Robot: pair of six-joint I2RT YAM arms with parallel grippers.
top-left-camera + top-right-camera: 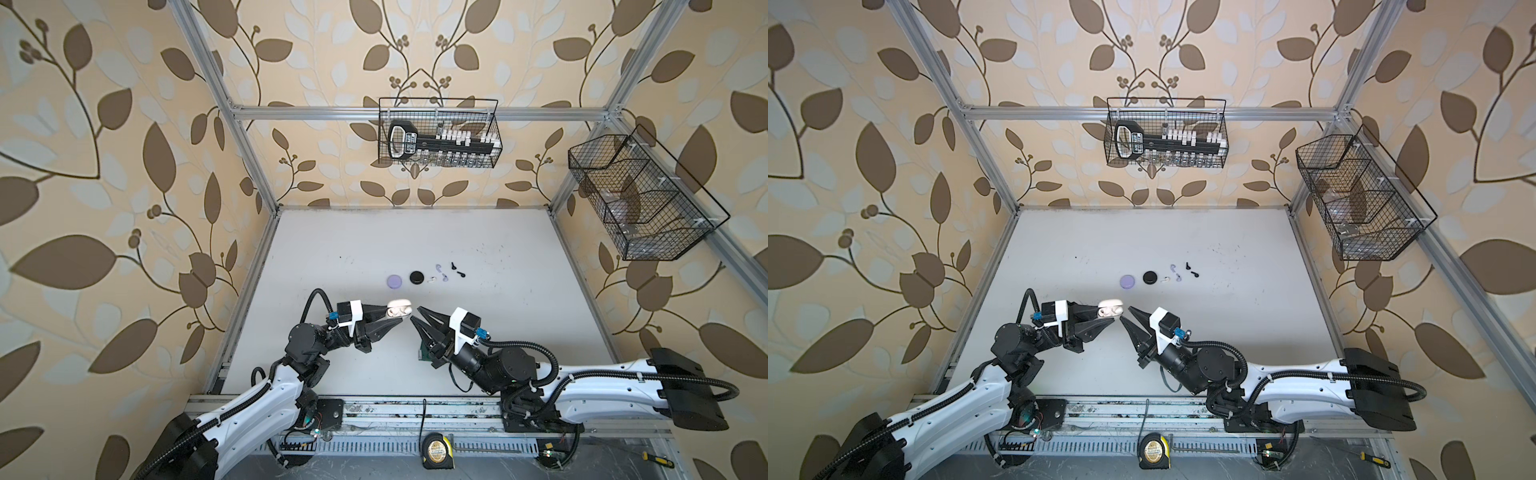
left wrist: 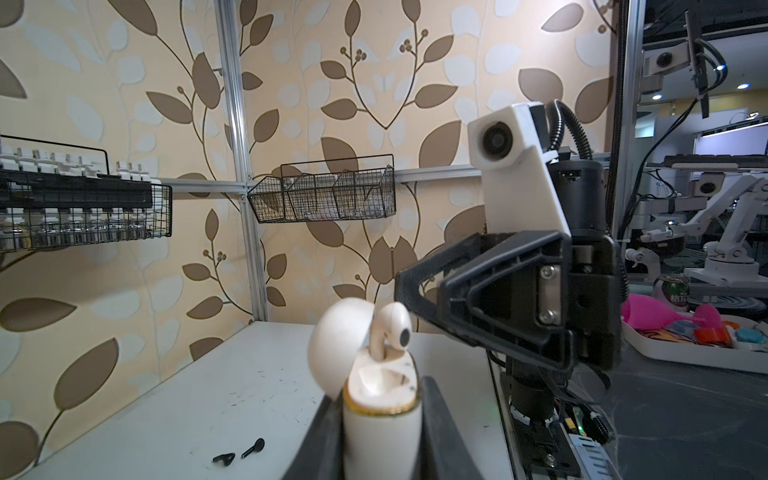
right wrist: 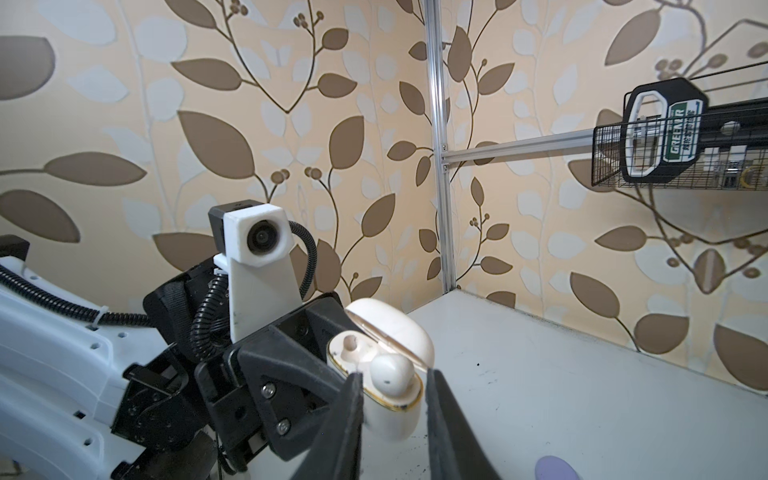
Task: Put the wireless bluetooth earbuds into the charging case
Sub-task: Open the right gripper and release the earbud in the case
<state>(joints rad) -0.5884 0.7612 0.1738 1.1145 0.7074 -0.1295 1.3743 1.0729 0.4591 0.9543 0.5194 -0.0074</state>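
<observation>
My left gripper is shut on a white charging case whose lid stands open. A white earbud stands stem-down in one slot of the case, its head still above the rim; the other slot is empty. My right gripper is open, its fingertips just short of that earbud. Loose on the table behind lie a white earbud, two lavender earbuds and two black earbuds.
A lavender case and a black case lie shut beside the loose earbuds. Wire baskets hang on the back and right walls. A tape measure sits on the front rail.
</observation>
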